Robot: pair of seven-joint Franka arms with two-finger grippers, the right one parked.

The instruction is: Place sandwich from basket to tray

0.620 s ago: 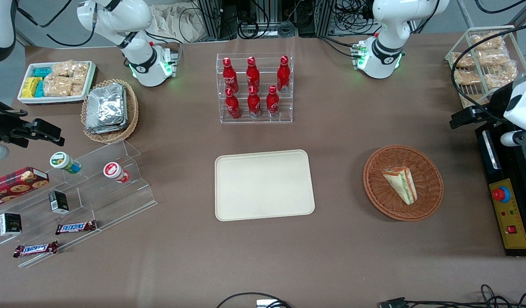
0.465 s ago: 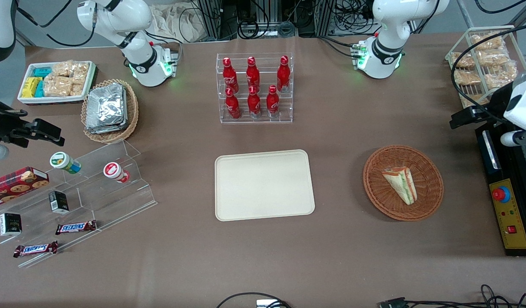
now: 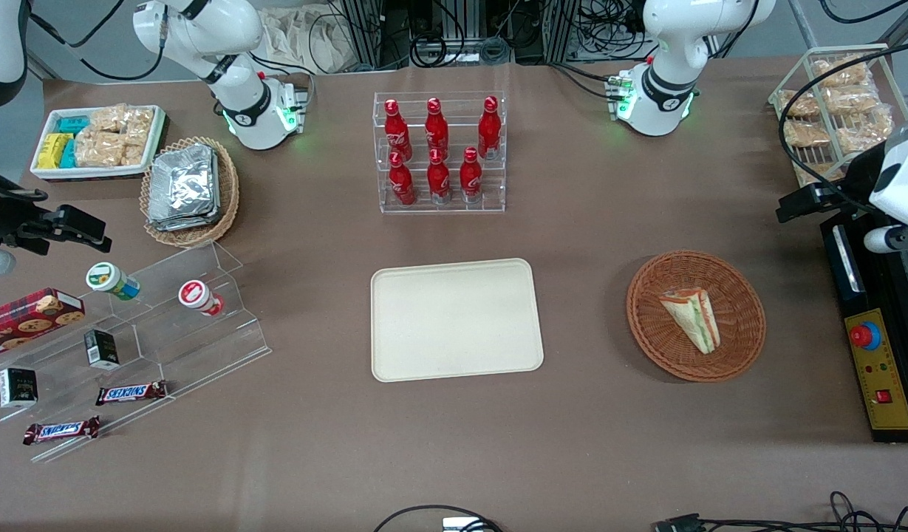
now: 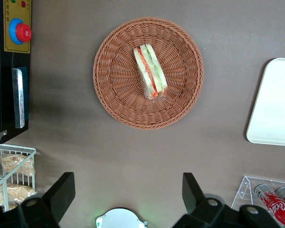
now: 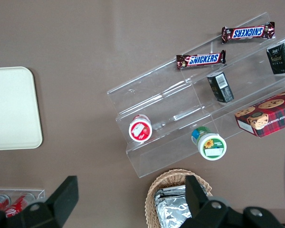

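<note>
The worktop [image 3: 601,443] is plain brown. The basket [image 3: 742,310] is reddish-brown with a woven pattern. The sandwich [image 3: 691,317] is white bread with green, orange and red stripes along its cut side. The tray [image 3: 455,318] is plain cream. The gripper [image 4: 128,197] is black, up above the worktop near the basket. The bottles [image 3: 437,150] are red with white writing and red caps.

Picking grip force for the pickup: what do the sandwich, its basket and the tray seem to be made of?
The sandwich looks like soft white bread with green and red filling layers, possibly under clear wrap. The basket looks like reddish-brown woven wicker, ribbed weave visible. The tray seems matte cream plastic, smooth with a low rim. The gripper hangs above the table beside the basket, jaws open.
</note>
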